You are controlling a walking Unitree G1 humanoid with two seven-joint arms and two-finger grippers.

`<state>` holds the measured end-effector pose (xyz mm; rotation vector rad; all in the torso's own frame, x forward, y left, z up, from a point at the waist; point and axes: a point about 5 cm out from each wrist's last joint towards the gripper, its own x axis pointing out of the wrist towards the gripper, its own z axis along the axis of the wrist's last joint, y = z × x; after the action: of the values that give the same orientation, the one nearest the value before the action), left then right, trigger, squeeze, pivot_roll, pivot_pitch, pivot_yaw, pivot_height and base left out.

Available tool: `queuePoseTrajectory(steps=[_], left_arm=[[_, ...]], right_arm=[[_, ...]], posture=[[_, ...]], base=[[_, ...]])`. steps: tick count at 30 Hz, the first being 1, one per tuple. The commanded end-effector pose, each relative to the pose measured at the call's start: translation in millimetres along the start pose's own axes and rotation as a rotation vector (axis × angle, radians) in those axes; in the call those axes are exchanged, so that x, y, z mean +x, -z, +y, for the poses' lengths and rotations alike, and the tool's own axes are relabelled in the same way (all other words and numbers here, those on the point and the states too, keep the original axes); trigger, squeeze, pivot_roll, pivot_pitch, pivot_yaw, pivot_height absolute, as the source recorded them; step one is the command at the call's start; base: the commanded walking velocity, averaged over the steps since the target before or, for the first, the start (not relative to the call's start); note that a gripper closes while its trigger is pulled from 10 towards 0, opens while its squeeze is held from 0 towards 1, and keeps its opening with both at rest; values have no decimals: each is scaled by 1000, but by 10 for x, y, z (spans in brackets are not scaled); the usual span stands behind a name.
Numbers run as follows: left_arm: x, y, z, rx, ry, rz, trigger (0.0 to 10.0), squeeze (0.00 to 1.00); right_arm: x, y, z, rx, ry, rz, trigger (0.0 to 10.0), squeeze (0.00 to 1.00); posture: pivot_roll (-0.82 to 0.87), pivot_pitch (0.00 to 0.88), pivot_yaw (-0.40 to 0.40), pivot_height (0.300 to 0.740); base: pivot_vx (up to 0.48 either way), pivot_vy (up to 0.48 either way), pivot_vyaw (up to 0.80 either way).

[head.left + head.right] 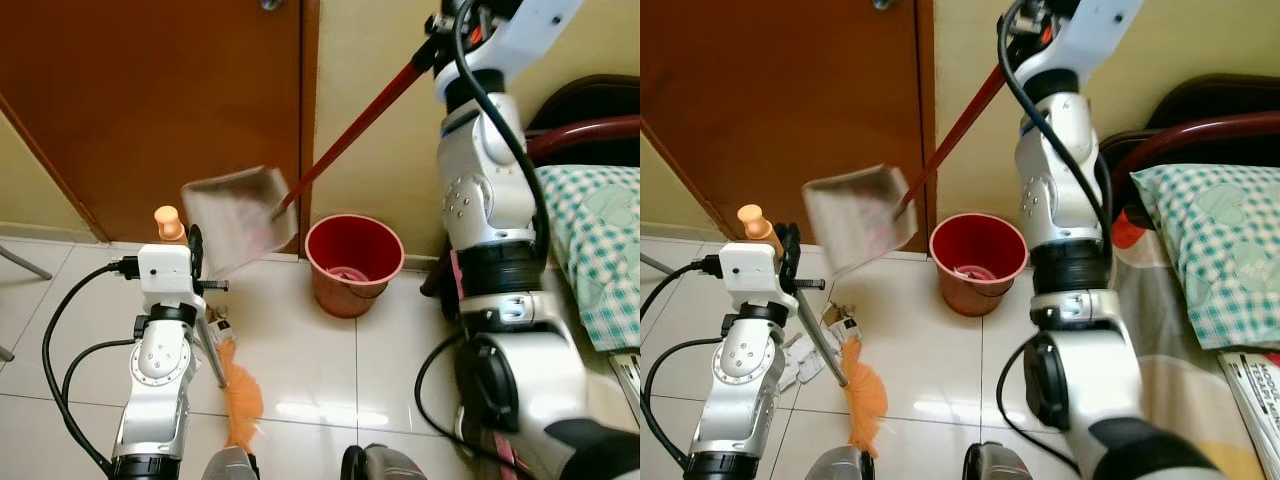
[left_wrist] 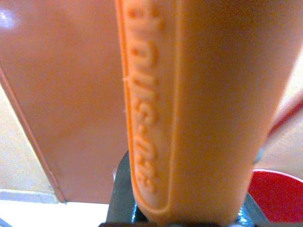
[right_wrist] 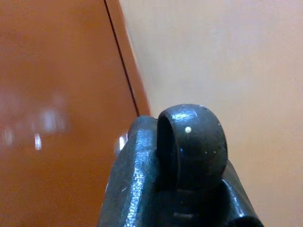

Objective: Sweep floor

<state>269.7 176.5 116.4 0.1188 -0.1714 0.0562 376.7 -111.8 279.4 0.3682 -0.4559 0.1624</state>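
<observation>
Left eye view: we have the dustpan lifted off the floor on its red handle, tilted, hanging just left of and above the red bucket by the door. Right gripper is up at the handle's top end and seems clamped on it; the right wrist view shows the black end knob seated between the fingers. Left gripper is clenched on the broom; bristles rest on the tiles. Paper scraps lie beside the bristles. Our read: the dustpan is already empty; scraps are left to collect.
</observation>
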Motion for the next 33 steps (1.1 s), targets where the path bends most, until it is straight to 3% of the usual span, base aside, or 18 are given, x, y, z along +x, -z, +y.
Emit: queuePoseTrajectory(steps=[1,5,6,9,12,14,16,20,26,33], left_arm=[[-79,123,5,-15,11,68,10000,0],[-109,137,6,-13,16,74,10000,0],[-122,145,-5,-13,21,79,10000,0],[-131,155,-19,-15,29,83,10000,0],[-147,181,-44,-15,44,93,10000,0],[-150,194,-43,-15,48,98,10000,0],[-149,194,-42,-16,47,98,10000,0],[-136,182,-33,-15,45,97,10000,0],[-130,179,-47,-19,47,98,10000,0],[-115,173,-70,-26,55,99,10000,0]], right_arm=[[-50,-20,-35,5,14,0,10000,0],[-247,197,-89,-9,25,75,10000,0],[-369,324,-141,-47,40,122,10000,0],[-457,407,-190,-59,59,149,10000,0],[-647,615,-325,-110,110,226,10000,0],[-844,808,-439,-161,145,329,10000,0],[-907,868,-473,-166,160,367,10000,0],[-1341,1143,-694,-252,192,594,10000,0],[-1577,1176,-847,-315,203,698,10000,0],[-1757,1236,-915,-307,190,863,10000,0]], posture=[[32,36,-50,740],[32,37,-49,740],[31,39,-49,740],[31,38,-49,740],[28,39,-45,740],[28,39,-43,740],[28,39,-43,740],[32,41,-44,740],[22,51,-45,740],[16,54,-43,740]], base=[[0,0,0],[0,0,0],[0,0,0],[0,0,0],[0,0,0],[0,0,0],[0,0,0],[0,0,0],[0,0,0],[0,0,0]])
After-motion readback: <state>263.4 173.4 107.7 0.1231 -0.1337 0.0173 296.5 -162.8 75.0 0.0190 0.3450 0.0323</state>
